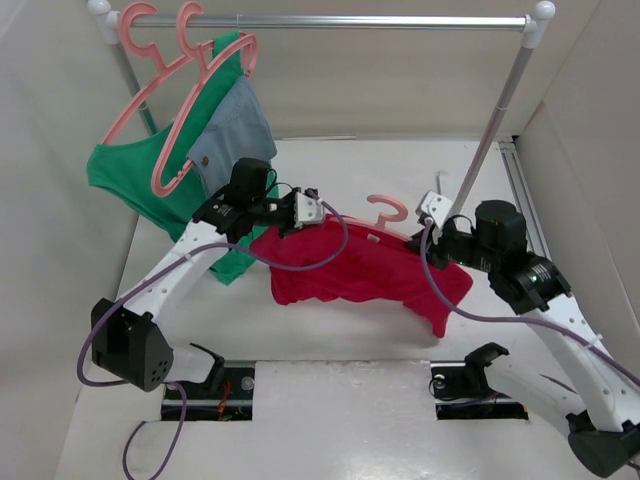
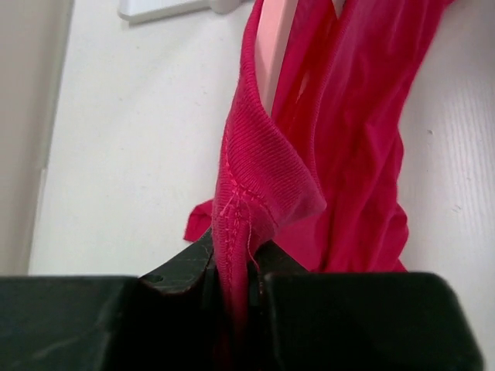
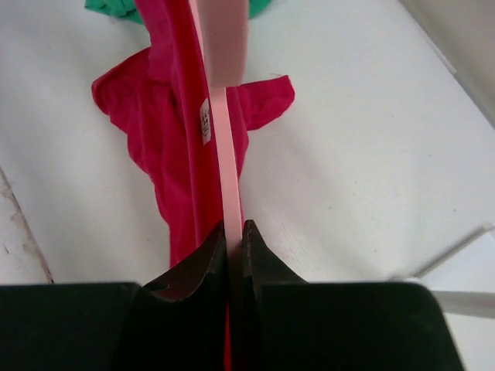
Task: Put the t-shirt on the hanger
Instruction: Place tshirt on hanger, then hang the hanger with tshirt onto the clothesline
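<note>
Small crimson-red short-sleeved cloth t-shirt (image 1: 365, 270): fine ribbed knit, soft and much creased, with a stitched double seam along the folded edge and a small white label (image 3: 206, 124) at the neck. Thin pink plastic hanger (image 1: 388, 210): smooth, flat-sided bar with a curled hook, and the hook stands above the shirt's top edge. We see the t-shirt slung across the middle of the white table (image 1: 330, 165), between the two arms. Its upper edge is lifted at both ends, while its body and one sleeve sag towards the tabletop. The left gripper (image 2: 232, 259) has its black jaws pressed together on a bunched fold of the seamed edge, at the shirt's left end, and the cloth rises straight out of the pinch. The right gripper (image 3: 234, 232) is clamped on the hanger's pink bar at the shirt's right end. Red cloth lies flat against that bar right down to the jaws, and we cannot tell whether it is pinched too. From the left wrist we see the pink bar running inside the red fabric. Behind, on a metal rail (image 1: 330, 20) with white end fittings, hang spare pink hangers (image 1: 190, 110), a green garment (image 1: 130, 175) and a grey-blue denim piece (image 1: 235, 125).
</note>
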Controlling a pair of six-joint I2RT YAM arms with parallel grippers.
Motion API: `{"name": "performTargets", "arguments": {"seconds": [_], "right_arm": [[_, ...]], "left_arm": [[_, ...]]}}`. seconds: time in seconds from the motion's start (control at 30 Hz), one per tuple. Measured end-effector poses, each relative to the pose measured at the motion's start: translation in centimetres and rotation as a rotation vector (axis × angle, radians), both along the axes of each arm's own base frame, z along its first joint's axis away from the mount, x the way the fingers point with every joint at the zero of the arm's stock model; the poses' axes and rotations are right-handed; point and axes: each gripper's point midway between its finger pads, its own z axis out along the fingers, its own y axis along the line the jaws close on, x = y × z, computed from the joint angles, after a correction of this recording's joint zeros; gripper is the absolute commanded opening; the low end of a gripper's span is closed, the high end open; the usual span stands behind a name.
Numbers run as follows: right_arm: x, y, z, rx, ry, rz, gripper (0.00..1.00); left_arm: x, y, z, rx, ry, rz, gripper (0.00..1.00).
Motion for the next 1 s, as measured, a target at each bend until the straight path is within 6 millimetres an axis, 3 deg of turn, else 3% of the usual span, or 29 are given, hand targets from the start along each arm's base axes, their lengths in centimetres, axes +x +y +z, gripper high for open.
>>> {"name": "performTargets", "arguments": {"seconds": [0.03,0.07,0.17,0.2,0.23,0.43,0.63,0.8,1.0], "right_arm": [[-0.2,-0.5,0.4,0.006,-0.012,-0.012,0.0],[-0.3,-0.8,0.6,0.009,-0.017,-0.02,0.0],[-0.7,-1.4,0.1,-0.002,0.019,-0.037,0.0],[-0.8,-1.5,-0.1,-0.007,0.033,-0.042,0.0],[-0.7,-1.6,-0.3,-0.013,0.049,-0.05,0.0],[0.3,-3.0,0.4,-0.038,0.09,-0.149,0.0],[2.0,-5.8,4.9,-0.034,0.081,-0.323,0.0],[3.6,-8.6,10.2,-0.029,0.047,-0.483,0.0],[5.2,-10.8,20.3,0.046,-0.132,-0.609,0.0]], "left_arm": [[0.2,0.1,0.4,-0.009,-0.006,0.0,0.11],[0.3,0.0,0.6,-0.014,-0.011,-0.001,0.26],[1.6,0.8,0.7,-0.006,-0.019,0.051,0.51],[2.0,1.2,0.5,-0.005,-0.012,0.071,0.85],[2.4,1.4,0.4,-0.005,-0.006,0.088,1.0],[3.3,1.4,1.3,-0.069,0.065,0.174,1.0],[4.4,0.4,4.4,-0.189,0.086,0.232,1.0],[3.8,0.2,6.2,-0.245,0.098,0.234,1.0],[2.3,-0.3,6.7,-0.259,0.11,0.212,1.0]]}}
